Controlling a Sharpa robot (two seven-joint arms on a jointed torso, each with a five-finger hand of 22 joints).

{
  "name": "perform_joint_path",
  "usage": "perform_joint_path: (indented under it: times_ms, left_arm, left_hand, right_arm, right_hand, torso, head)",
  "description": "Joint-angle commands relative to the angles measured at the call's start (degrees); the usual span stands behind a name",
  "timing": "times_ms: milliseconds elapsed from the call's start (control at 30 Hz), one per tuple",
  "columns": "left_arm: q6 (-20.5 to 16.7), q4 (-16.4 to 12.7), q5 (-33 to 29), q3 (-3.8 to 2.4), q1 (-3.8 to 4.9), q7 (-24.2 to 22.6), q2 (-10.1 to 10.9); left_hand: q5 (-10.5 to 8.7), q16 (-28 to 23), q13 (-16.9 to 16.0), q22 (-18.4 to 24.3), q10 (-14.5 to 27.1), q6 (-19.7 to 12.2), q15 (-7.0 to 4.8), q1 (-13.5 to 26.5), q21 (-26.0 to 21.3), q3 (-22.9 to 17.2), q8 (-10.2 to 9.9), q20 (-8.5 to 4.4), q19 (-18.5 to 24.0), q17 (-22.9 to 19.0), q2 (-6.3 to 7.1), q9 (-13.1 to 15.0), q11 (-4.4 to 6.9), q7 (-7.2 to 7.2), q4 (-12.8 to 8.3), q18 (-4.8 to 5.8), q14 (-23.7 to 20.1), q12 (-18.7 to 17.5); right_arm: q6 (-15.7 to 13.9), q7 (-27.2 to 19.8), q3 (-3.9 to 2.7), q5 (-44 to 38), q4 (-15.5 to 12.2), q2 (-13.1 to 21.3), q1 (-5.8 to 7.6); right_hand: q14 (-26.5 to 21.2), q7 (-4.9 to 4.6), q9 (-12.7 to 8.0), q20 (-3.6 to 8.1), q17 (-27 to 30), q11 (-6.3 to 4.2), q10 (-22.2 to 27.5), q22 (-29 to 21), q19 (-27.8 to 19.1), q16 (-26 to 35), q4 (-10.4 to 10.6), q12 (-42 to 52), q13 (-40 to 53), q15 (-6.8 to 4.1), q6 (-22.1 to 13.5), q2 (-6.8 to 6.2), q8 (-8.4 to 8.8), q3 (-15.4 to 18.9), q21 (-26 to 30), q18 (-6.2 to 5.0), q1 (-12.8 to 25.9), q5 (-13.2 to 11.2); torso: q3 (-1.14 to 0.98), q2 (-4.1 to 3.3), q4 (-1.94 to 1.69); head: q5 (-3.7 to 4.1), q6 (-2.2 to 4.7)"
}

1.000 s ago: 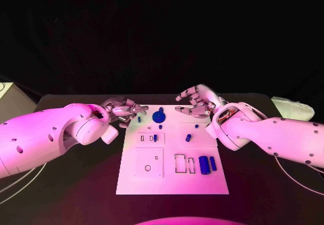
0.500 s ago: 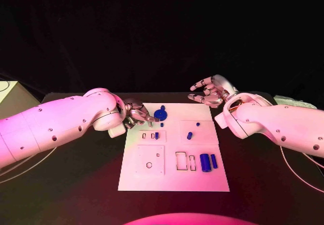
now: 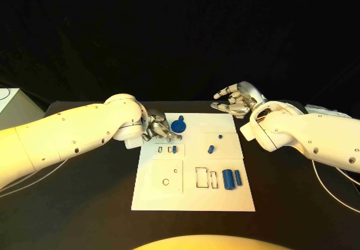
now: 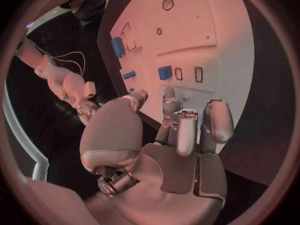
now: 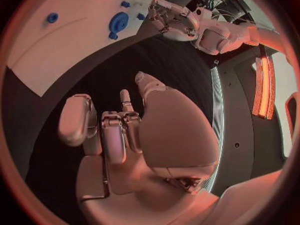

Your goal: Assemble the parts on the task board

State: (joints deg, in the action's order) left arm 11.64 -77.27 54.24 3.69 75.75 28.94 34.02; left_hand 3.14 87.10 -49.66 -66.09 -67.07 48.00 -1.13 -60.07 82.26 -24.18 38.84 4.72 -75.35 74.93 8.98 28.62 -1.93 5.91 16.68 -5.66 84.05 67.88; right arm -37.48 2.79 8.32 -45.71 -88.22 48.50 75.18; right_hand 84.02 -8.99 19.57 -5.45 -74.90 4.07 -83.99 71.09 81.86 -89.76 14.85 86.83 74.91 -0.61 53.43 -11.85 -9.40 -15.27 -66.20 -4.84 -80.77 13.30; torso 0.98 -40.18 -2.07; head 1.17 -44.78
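Observation:
The white task board [image 3: 193, 195] lies in the middle of the black table. A round blue part [image 3: 178, 126] sits near its far edge. Small blue parts [image 3: 210, 149] stand mid-board, and two blue bars [image 3: 227, 179] lie at the near right. My left hand [image 3: 159, 130] hovers over the board's far left edge, just left of the round part, fingers bent downward and nothing in them. In the left wrist view its fingers [image 4: 178, 130] point at the board [image 4: 219, 50]. My right hand [image 3: 236, 101] hangs beyond the board's far right corner, fingers loosely spread and holding nothing.
Empty rectangular slots [image 3: 201, 178] and a square recess [image 3: 166, 179] mark the board's near half. A pale object [image 3: 9, 107] stands at the table's far left edge. Bare black table [image 3: 82, 198] runs along both sides of the board.
My left hand has moved right, onto the board's far left edge beside the round part. My right hand has drawn back off the board's far edge, up and to the right.

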Motion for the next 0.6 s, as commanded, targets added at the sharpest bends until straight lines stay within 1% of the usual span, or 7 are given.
perform_joint_path:
  times_ms: [33,67,233,367,433,467,600]
  left_arm:
    - [4.2,0.7,1.6,0.23,0.15,0.8,-0.8]
    - [4.6,1.0,1.6,0.35,0.15,0.9,-1.0]
    - [5.7,2.0,1.6,0.8,0.14,1.0,-1.8]
    - [6.4,2.4,1.6,0.95,0.11,1.1,-2.4]
    - [6.7,2.5,1.6,1.0,0.09,1.1,-2.6]
    - [6.8,2.5,1.6,1.01,0.09,1.1,-2.7]
    - [7.2,2.7,1.5,1.06,0.07,1.1,-3.0]
  left_hand:
    - [-0.14,-0.1,0.1,0.0,0.3,-0.4,-0.38,0.8,0.4,0.3,0.4,-0.16,-0.1,7.2,-0.12,0.1,0.05,0.09,0.0,0.98,2.8,-0.2]
    - [-0.14,-0.1,0.1,0.0,0.3,-0.4,-0.38,0.8,0.4,0.3,0.4,-0.16,-0.1,7.1,-0.12,0.1,0.05,0.09,0.0,0.98,2.8,-0.2]
    - [-0.14,-0.1,0.2,0.1,0.5,-0.5,-0.36,1.0,0.3,0.4,0.4,-0.14,0.0,7.2,-0.32,0.3,0.02,0.12,0.0,0.97,2.8,-0.3]
    - [-0.13,0.0,0.1,-0.1,0.4,-0.6,-0.35,0.9,0.4,0.4,0.4,-0.14,-0.1,7.4,-0.4,0.4,0.02,0.12,-0.1,1.01,2.9,-0.2]
    - [-0.13,0.0,0.1,-0.2,0.5,-0.6,-0.35,0.9,0.4,0.4,0.4,-0.13,-0.1,7.5,-0.43,0.4,0.02,0.12,-0.1,1.02,2.9,-0.3]
    - [-0.13,0.0,0.1,-0.2,0.5,-0.6,-0.35,0.9,0.4,0.4,0.4,-0.13,-0.1,7.5,-0.43,0.4,0.02,0.12,-0.1,1.02,2.9,-0.3]
    - [-0.13,0.1,0.1,-0.2,0.5,-0.7,-0.34,0.7,0.4,0.4,0.4,-0.12,-0.1,7.6,-0.53,0.5,0.01,0.13,-0.2,1.03,2.9,-0.3]
  right_arm:
    - [1.2,0.0,-0.02,0.2,0.1,-0.1,0.04]
    - [1.2,0.0,-0.02,0.2,0.2,-0.1,0.04]
    - [1.3,0.1,-0.02,0.2,0.3,-0.2,0.04]
    - [1.4,0.2,-0.02,0.2,0.4,-0.3,0.05]
    - [1.4,0.2,-0.02,0.2,0.4,-0.4,0.05]
    - [1.4,0.2,-0.02,0.2,0.5,-0.5,0.05]
    - [1.5,0.3,-0.02,0.2,0.5,-0.6,0.05]
  right_hand:
    - [5.8,-0.15,-0.1,-0.11,-14.3,0.22,-2.9,-0.1,-0.5,0.1,0.3,-0.5,12.2,0.53,-0.5,-0.18,0.37,0.0,0.3,-0.22,0.3,-0.2]
    - [5.8,-0.15,-0.1,-0.11,-14.3,0.22,-2.9,-0.1,-0.5,0.1,0.3,-0.5,12.2,0.53,-0.5,-0.18,0.37,0.0,0.3,-0.22,0.3,-0.2]
    - [5.8,-0.17,-0.1,-0.12,-14.2,0.23,-2.8,-0.2,-0.5,0.1,0.3,-0.6,12.1,0.54,-0.6,-0.18,0.4,-0.1,0.4,-0.23,0.3,-0.2]
    - [5.7,-0.18,-0.1,-0.12,-14.1,0.24,-2.7,-0.3,-0.6,0.1,0.3,-0.7,12.0,0.55,-0.6,-0.17,0.43,-0.1,0.5,-0.26,0.4,-0.2]
    - [5.7,-0.18,-0.1,-0.12,-14.1,0.24,-2.7,-0.3,-0.6,0.1,0.3,-0.7,12.0,0.55,-0.6,-0.17,0.43,-0.1,0.5,-0.26,0.4,-0.2]
    - [5.7,-0.18,-0.1,-0.12,-14.1,0.24,-2.7,-0.3,-0.6,0.1,0.3,-0.7,12.0,0.55,-0.6,-0.17,0.43,-0.1,0.5,-0.26,0.4,-0.2]
    - [5.7,-0.2,-0.1,-0.13,-14.1,0.25,-2.7,-0.3,-0.6,0.1,0.4,-0.7,12.0,0.55,-0.7,-0.13,0.45,-0.1,0.6,-0.27,0.4,-0.2]
  torso:
    - [0.06,-0.03,-0.01]
    - [0.07,0.03,-0.06]
    - [0.1,-0.06,-0.06]
    - [0.18,-0.15,-0.01]
    - [0.14,-0.11,0.02]
    - [0.16,-0.15,0.05]
    - [0.09,-0.08,-0.01]
  head:
    - [0.17,0.09]
    - [0.24,-0.01]
    - [0.29,-0.23]
    - [0.27,-0.09]
    - [0.25,-0.23]
    - [0.24,-0.23]
    - [0.34,-0.41]
